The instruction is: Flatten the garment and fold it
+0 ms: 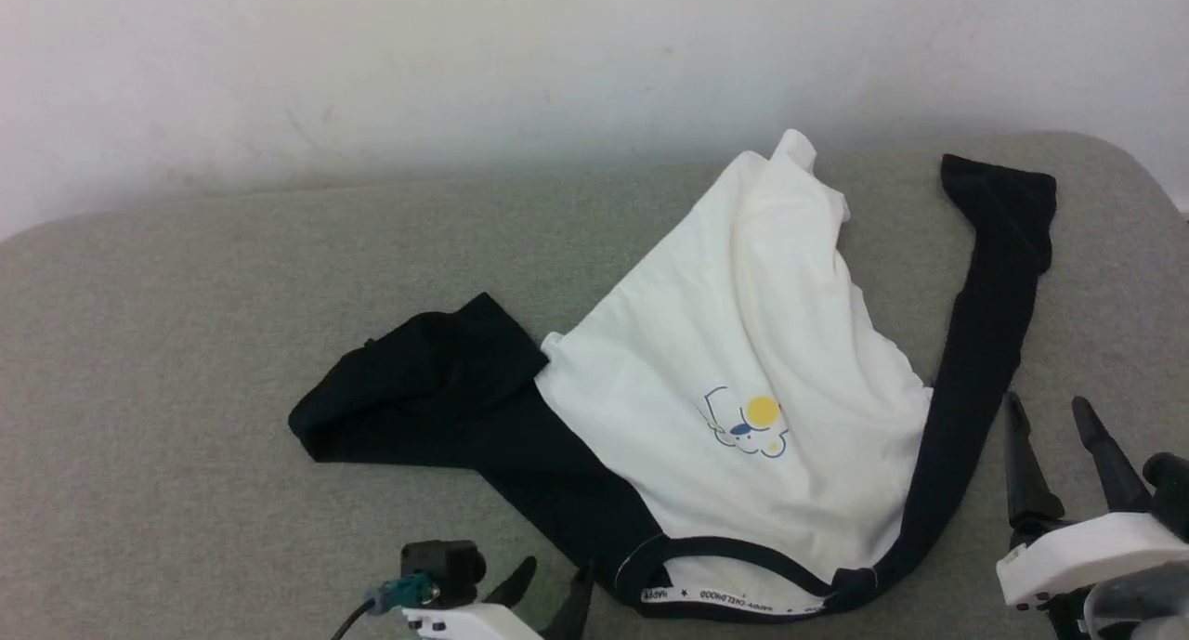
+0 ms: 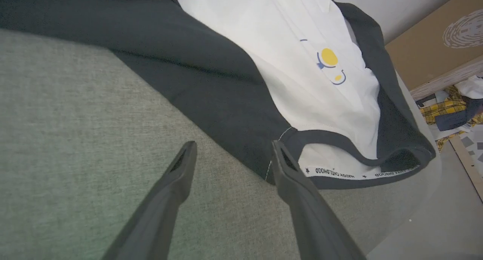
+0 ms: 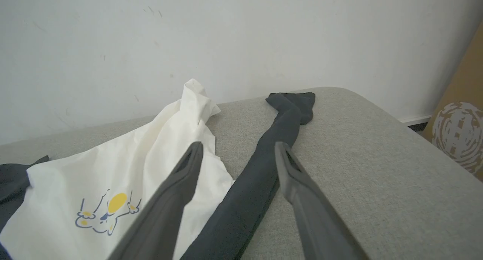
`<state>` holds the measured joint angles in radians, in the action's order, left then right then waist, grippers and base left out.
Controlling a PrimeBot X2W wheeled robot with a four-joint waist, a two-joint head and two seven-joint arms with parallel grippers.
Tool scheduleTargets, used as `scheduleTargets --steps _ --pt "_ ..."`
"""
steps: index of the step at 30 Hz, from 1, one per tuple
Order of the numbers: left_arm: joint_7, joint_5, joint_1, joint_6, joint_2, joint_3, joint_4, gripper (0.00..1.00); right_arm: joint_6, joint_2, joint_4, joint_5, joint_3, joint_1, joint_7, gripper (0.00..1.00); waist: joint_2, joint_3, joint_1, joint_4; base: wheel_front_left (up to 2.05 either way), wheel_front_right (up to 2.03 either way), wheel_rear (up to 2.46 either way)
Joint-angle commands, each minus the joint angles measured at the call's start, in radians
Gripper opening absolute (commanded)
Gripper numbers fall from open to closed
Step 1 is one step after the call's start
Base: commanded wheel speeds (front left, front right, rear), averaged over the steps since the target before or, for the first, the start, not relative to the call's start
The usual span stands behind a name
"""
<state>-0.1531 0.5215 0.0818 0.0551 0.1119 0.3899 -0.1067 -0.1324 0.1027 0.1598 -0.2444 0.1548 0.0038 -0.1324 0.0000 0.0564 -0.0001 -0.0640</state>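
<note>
The garment (image 1: 734,380) lies rumpled on a grey padded surface (image 1: 186,361), its lettered collar (image 1: 734,595) toward the near edge and the yellow-and-blue print facing up. One black sleeve (image 1: 985,343) runs straight to the far right; the other (image 1: 418,389) is bunched at the left. My left gripper (image 1: 555,573) is open just left of the collar. In the left wrist view its right fingertip (image 2: 281,154) is at the shoulder seam, and the gripper (image 2: 234,143) holds nothing. My right gripper (image 1: 1048,404) is open, empty, right of the straight sleeve (image 3: 260,169).
A pale wall (image 1: 464,64) stands right behind the surface. The surface's rounded right edge (image 3: 415,139) drops off beside a cardboard box (image 3: 460,139). Checked cloth and clutter (image 2: 449,113) lie on the floor below that edge.
</note>
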Motion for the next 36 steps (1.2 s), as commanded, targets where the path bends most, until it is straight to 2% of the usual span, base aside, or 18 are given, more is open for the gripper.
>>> scheduleTargets --steps 1,6,17,20,23,30,33,36 --pt "-0.018 0.014 -0.006 0.007 -0.006 0.005 0.005 1.00 0.002 -0.007 -0.023 0.008 0.004 0.009 0.008 1.00 0.0000 0.021 0.0001 -0.017 0.00 0.00 0.00" --pt "-0.096 0.028 -0.039 0.035 -0.014 0.015 -0.021 1.00 0.002 -0.019 -0.081 0.022 0.006 0.020 0.032 1.00 0.0000 0.051 0.0001 -0.033 0.00 0.00 0.00" --pt "-0.118 0.042 -0.126 0.072 -0.033 0.011 -0.142 1.00 0.002 -0.035 -0.089 0.042 -0.012 0.019 0.027 1.00 0.0000 0.103 0.0001 -0.059 0.00 0.00 0.00" --pt "-0.132 0.046 -0.135 0.065 -0.033 0.021 -0.185 1.00 0.002 -0.036 -0.086 0.043 -0.015 0.018 0.025 1.00 0.0000 0.106 0.0001 -0.058 0.00 0.00 0.00" --pt "-0.138 0.062 -0.139 0.042 -0.036 0.030 -0.217 0.00 0.002 -0.035 -0.084 0.047 -0.015 0.017 0.026 1.00 0.0000 0.103 0.0001 -0.053 0.00 0.00 0.00" --pt "-0.038 0.067 -0.157 0.014 -0.040 0.021 -0.229 0.00 0.002 -0.014 -0.091 0.062 -0.028 0.027 0.061 1.00 0.0000 0.088 0.0001 -0.031 0.00 0.00 0.00" --pt "0.027 0.040 -0.157 0.007 -0.029 0.023 -0.206 0.00 0.002 -0.015 -0.100 0.014 -0.056 0.050 0.152 1.00 0.0000 0.077 0.0001 -0.025 0.00 0.00 0.00" --pt "0.089 0.004 -0.147 0.014 -0.014 0.028 -0.164 0.00 0.002 -0.020 -0.129 -0.059 -0.085 0.091 0.314 1.00 0.0000 0.067 0.0001 -0.020 0.00 0.00 0.00"
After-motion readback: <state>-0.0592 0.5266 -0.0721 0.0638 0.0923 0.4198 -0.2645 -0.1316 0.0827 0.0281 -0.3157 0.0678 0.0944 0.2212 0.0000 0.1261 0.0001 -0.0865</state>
